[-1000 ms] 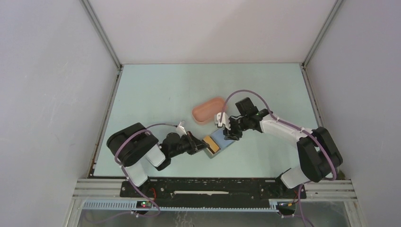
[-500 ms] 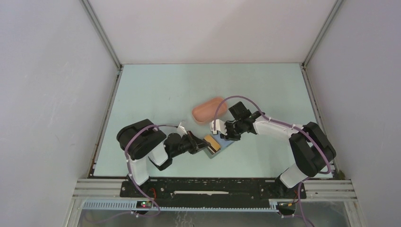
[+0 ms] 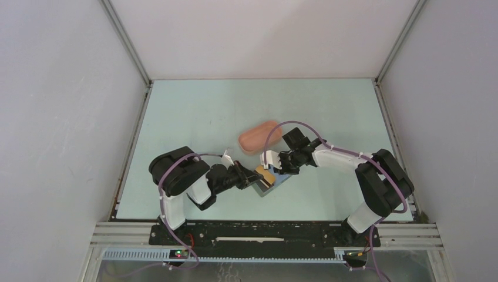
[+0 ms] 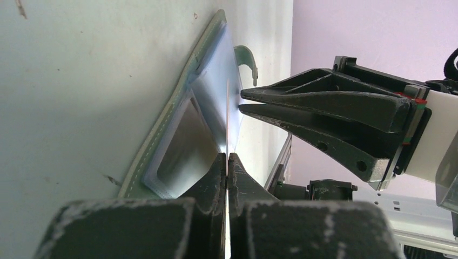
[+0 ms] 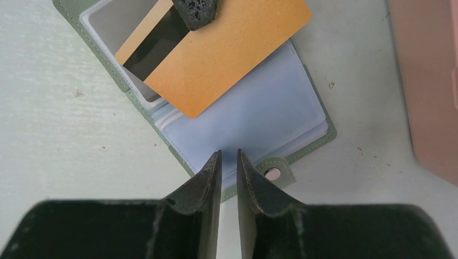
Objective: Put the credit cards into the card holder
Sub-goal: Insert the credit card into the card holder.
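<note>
Insertion step: I have the yellow credit card (image 5: 216, 59) pinched in the left gripper (image 4: 227, 162), over the open card holder (image 5: 254, 121) on the worktop (image 5: 54, 135). The right gripper (image 5: 228, 159) is nearly closed and empty. Next I probably need the card's corner in a pocket mouth.

One card holder (image 5: 259, 118), grey-green outside and pale blue inside. One credit card (image 5: 227, 54) only, orange-yellow with one dark stripe. One pink tray (image 3: 259, 136). Two grippers: one left gripper (image 4: 227, 156) and one right gripper (image 5: 229, 154), each with two fingers. One table (image 3: 205, 111) under all.
</note>
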Robot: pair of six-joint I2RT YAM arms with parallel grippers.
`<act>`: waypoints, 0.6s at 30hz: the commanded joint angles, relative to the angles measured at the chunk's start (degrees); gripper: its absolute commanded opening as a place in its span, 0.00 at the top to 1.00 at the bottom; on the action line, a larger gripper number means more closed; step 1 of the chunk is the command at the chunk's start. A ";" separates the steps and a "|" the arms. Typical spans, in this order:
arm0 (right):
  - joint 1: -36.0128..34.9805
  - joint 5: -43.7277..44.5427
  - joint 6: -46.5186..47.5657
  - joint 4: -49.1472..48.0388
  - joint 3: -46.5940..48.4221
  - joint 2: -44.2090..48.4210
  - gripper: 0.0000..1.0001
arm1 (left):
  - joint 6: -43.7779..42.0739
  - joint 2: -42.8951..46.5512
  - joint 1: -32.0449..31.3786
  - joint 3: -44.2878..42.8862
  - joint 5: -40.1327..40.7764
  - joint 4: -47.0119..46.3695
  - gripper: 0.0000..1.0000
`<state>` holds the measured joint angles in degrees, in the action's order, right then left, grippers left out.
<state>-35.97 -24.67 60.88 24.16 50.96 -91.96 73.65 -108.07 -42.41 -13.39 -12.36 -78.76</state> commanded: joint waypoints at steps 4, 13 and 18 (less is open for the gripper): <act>-0.42 1.02 1.00 1.36 0.89 -0.94 0.77 | 0.47 -0.49 -0.23 -0.49 1.28 -2.01 1.00; -0.65 1.24 0.78 1.69 1.16 -1.16 0.77 | 0.48 0.82 -0.21 1.21 0.79 -2.47 1.00; -0.81 1.37 0.72 1.82 1.39 -1.49 0.78 | 0.20 3.82 -0.39 3.53 0.30 -2.51 1.00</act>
<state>-36.16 -24.47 61.19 24.38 51.07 -92.14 73.76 -107.53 -42.41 -11.99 -12.16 -78.91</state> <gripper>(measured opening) 0.228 0.009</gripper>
